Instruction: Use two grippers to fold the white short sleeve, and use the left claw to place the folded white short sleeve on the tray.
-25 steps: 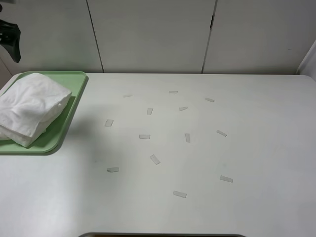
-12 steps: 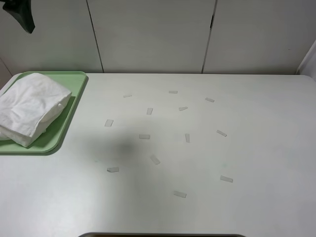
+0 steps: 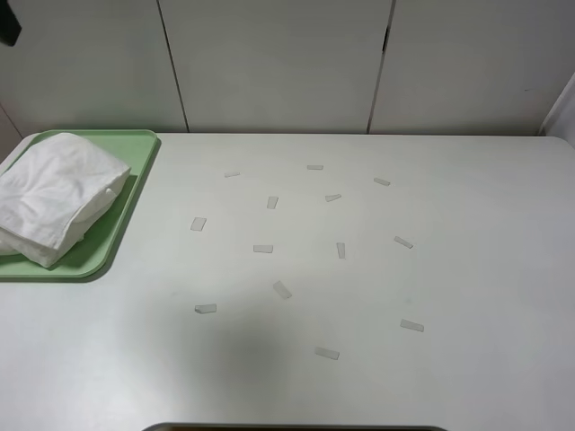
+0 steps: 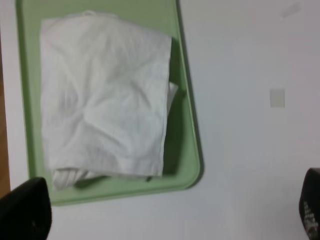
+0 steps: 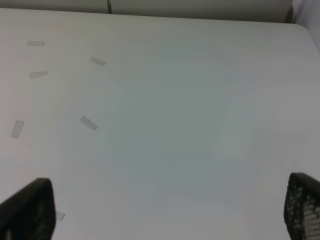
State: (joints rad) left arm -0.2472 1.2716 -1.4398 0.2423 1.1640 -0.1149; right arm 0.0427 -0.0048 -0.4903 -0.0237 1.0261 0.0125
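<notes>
Shirt (image 3: 56, 196): white, wrinkled, folded | tray (image 3: 135, 144): green, rounded rim

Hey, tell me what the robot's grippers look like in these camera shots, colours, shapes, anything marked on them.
Little of either shows. The left gripper appears as two matte black fingertips with rounded edges at the corners of its wrist view. The right gripper looks the same, black and blocky, and its fingertips carry a fine dotted grip texture. No cables, labels or markings are visible. In the high view only a black sliver shows.
</notes>
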